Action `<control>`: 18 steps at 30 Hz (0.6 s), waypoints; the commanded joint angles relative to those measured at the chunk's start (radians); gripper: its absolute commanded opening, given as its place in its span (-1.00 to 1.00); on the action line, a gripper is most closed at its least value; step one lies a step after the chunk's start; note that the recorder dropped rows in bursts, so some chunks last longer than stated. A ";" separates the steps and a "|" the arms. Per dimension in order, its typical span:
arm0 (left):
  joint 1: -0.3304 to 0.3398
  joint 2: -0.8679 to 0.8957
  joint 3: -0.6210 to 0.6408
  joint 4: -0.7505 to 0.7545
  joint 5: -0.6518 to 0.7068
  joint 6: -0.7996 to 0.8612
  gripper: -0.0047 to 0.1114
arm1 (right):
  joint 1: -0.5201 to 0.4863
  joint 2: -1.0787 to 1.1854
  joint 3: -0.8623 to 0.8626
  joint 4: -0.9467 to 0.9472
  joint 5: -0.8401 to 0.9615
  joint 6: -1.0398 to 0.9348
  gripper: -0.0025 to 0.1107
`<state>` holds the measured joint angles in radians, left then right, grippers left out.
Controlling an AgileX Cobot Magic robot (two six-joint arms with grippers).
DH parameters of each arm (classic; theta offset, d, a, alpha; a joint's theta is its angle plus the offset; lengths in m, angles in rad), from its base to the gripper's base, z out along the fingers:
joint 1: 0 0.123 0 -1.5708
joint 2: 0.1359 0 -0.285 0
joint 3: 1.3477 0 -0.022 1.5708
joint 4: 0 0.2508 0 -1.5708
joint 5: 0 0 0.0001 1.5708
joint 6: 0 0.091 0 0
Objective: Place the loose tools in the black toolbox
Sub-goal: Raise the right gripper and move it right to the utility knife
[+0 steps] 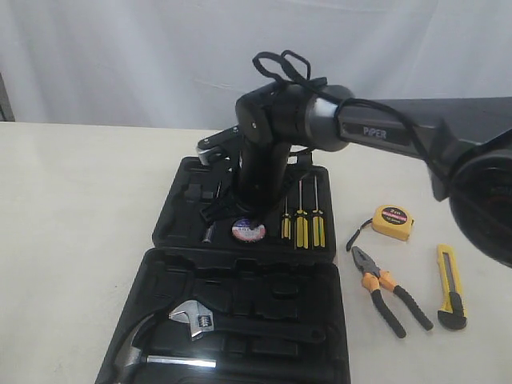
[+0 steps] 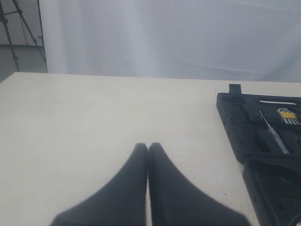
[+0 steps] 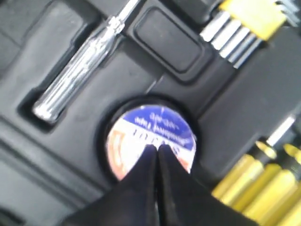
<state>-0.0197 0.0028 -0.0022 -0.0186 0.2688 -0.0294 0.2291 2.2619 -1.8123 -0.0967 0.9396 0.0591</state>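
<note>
The black toolbox [image 1: 184, 208] lies open on the table. The small tape roll [image 1: 248, 231] with its blue-white label sits in a round recess of the box. My right gripper [image 3: 157, 149] is shut and empty, its tips right over the tape roll's [image 3: 155, 123] label. On the table right of the box lie the yellow tape measure [image 1: 390, 222], the orange-and-black pliers [image 1: 388, 292] and the yellow-and-black utility knife [image 1: 450, 286]. My left gripper [image 2: 147, 147] is shut and empty above bare table, with the toolbox [image 2: 235, 117] off to its side.
Yellow-handled screwdrivers [image 1: 302, 226] sit in slots beside the tape roll. A silver wrench [image 1: 198, 320] and hammer [image 1: 136, 356] lie in the near half of the box. The right arm [image 1: 376, 128] stretches across above the box. A white curtain hangs behind.
</note>
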 commanded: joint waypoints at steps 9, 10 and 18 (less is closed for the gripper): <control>-0.002 -0.003 0.002 -0.002 -0.001 -0.001 -0.92 | -0.007 -0.238 0.000 0.008 0.281 -0.023 -0.96; -0.002 -0.003 0.002 -0.002 -0.001 -0.001 -0.92 | -0.007 -0.260 0.000 0.008 0.281 -0.023 -0.96; -0.002 -0.003 0.002 -0.002 -0.001 -0.001 -0.92 | -0.044 -0.538 0.233 -0.010 0.281 -0.004 -0.96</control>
<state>-0.0197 0.0028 -0.0022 -0.0186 0.2688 -0.0294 0.2187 1.8170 -1.6734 -0.0874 1.2078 0.0493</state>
